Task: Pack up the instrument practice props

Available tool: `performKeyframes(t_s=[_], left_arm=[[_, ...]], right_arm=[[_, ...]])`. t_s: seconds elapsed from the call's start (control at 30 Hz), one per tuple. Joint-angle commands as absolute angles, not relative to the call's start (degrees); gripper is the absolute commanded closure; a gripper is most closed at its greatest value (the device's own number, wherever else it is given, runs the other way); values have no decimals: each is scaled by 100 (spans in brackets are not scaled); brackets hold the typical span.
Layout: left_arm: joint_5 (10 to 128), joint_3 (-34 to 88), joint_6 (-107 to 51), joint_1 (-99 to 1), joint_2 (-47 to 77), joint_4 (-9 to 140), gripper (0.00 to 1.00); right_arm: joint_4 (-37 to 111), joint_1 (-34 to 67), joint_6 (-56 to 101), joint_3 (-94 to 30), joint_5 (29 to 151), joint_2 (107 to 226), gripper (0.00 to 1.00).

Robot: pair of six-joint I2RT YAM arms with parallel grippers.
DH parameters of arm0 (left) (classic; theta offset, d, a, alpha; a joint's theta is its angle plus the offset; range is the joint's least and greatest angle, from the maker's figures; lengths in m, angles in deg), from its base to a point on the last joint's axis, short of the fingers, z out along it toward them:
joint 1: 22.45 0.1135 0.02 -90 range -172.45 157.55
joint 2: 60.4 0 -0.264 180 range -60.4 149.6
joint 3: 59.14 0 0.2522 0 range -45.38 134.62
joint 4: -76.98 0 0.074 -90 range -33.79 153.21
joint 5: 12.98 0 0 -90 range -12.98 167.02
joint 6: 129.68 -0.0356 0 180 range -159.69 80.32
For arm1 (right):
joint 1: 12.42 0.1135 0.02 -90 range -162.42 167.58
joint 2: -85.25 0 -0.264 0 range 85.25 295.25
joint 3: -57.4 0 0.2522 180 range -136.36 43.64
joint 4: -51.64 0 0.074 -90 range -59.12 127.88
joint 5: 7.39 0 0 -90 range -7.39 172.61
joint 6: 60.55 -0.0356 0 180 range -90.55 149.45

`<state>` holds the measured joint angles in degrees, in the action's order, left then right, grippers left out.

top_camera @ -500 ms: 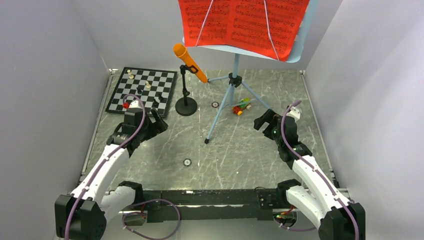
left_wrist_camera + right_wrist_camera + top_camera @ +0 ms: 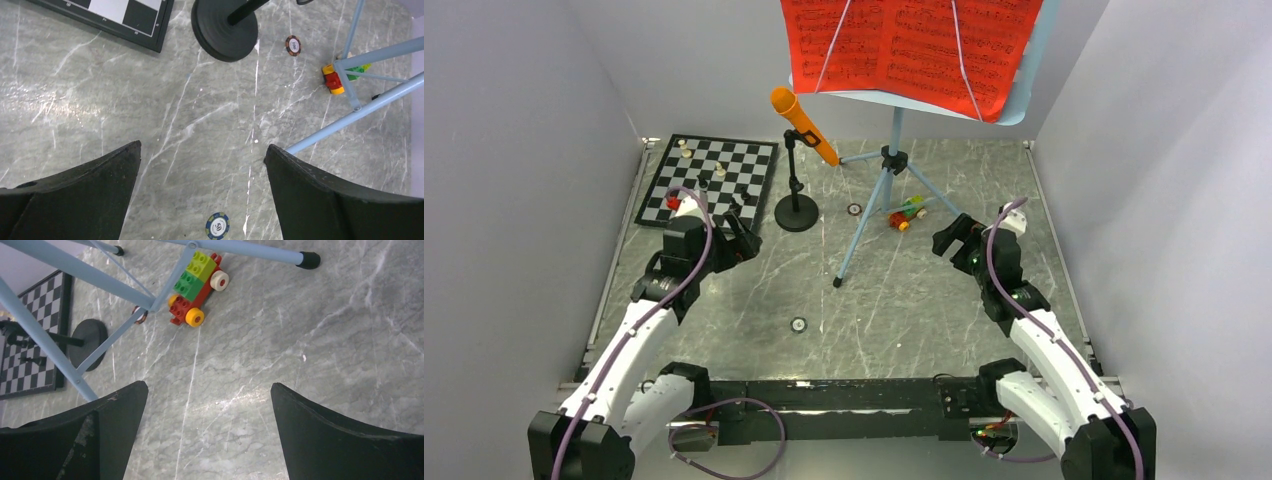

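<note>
L gripper (image 2: 740, 234) wide open, nothing betw its fingers, hanging over the table (image 2: 924, 310) just off the near-right corner of the chessboard (image 2: 714, 178). R gripper (image 2: 950, 238) also spread wide and empty, on the right side, near the tripod's right leg and close to the toy car (image 2: 196, 287).

Orange mic (image 2: 804, 126) sits tilted on its small black stand (image 2: 796, 212), head up and to the left. The stand's round base is flat on the table, just right of the chessboard and left of the tripod.

Red sheet-music pages (image 2: 914, 45) are spread open on the desk of the light-blue music stand (image 2: 892, 160) at the back. Two thin pale retainers cross the pages. The stand is upright with all 3 legs splayed on the table, front leg pointing toward the arms.

Toy car lies under the tripod by a leg brace; can't tell if it touches. One poker chip (image 2: 293, 45) lies betw the mic base and the tripod, a second chip (image 2: 799, 324) mid-table nearer the arms. Chess pieces stand on the board
</note>
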<state>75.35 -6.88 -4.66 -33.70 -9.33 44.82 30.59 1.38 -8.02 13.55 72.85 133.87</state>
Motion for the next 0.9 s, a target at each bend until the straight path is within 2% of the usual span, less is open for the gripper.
performKeyframes(t_s=[0.0, 0.17, 0.3, 0.47, 0.57, 0.77, 0.87], left_arm=[[7306, -755, -815, -3404, -1180, 5093, 1], [8037, -556, -1467, -4182, -1292, 5387, 1], [8536, -456, -2106, -4671, -852, 6020, 2], [8601, -846, -2752, -4672, -227, 7852, 5], [8351, -608, -3174, -4608, 219, 8402, 8], [7002, 179, -3058, -4044, 1093, 8852, 26], [6676, 290, -3289, -4002, 1378, 9209, 26]], right_arm=[[3332, 120, -484, 1168, 7646, 13152, 1], [3648, 146, -458, 1325, 8010, 13097, 2], [3766, 171, -535, 1461, 8228, 13055, 2], [3762, 199, -464, 1440, 8448, 12944, 2], [3750, 208, -444, 1441, 8487, 12855, 2], [3667, 217, -412, 1513, 8536, 12725, 2], [3582, 217, -325, 1499, 8523, 12690, 2]])
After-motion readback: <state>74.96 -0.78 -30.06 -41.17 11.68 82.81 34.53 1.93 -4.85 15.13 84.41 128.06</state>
